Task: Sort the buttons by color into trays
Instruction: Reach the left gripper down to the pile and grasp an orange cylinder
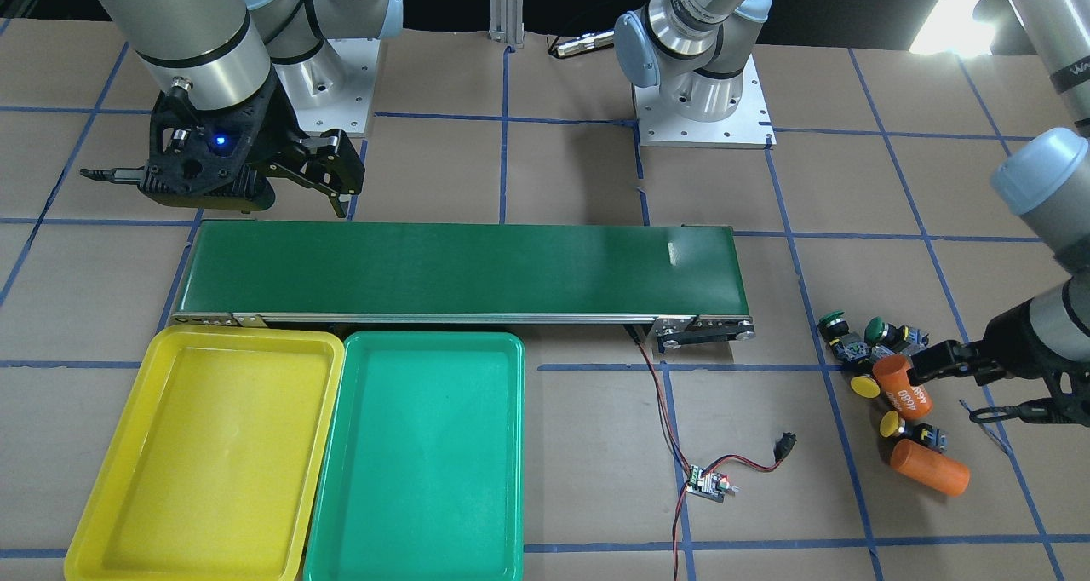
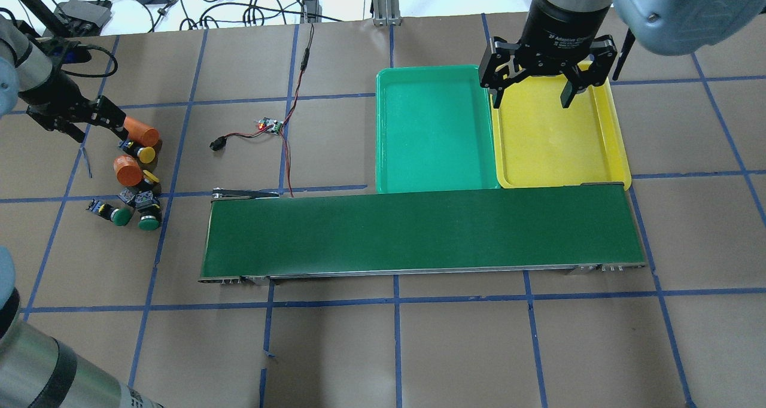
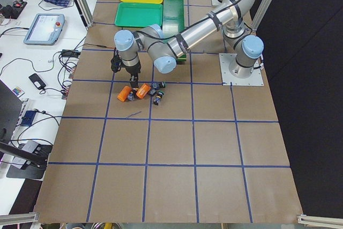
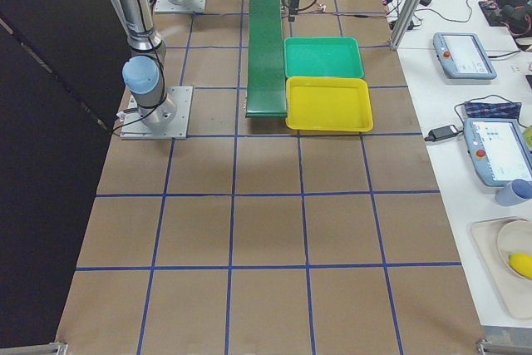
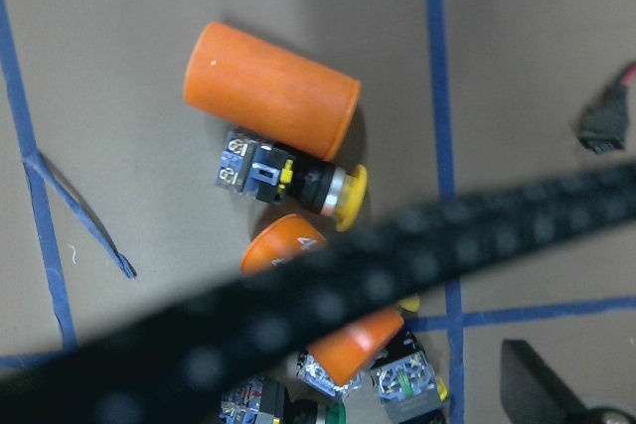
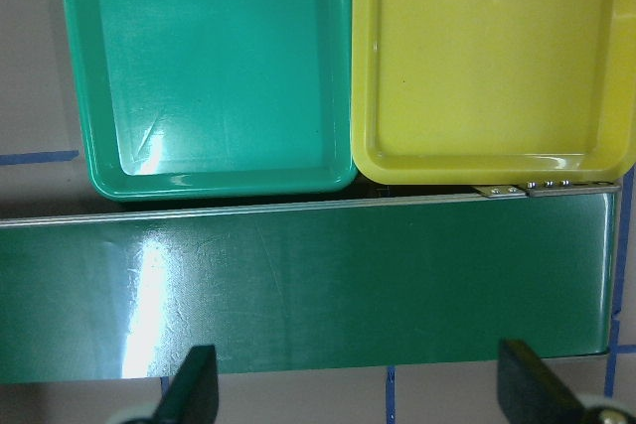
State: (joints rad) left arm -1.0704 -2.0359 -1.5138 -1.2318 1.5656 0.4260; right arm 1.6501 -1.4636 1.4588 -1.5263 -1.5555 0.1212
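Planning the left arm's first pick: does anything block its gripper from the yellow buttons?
Partly. One orange cylinder lies against the farther yellow button; the other cylinder lies between that button and the second yellow button, crowding both. Both caps show uncovered from above.

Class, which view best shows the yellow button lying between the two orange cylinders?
Left wrist-mounted: the yellow button is close up, its cap and body clear. Overhead and front-facing show it small; the side views, too small to tell; right wrist misses it entirely.
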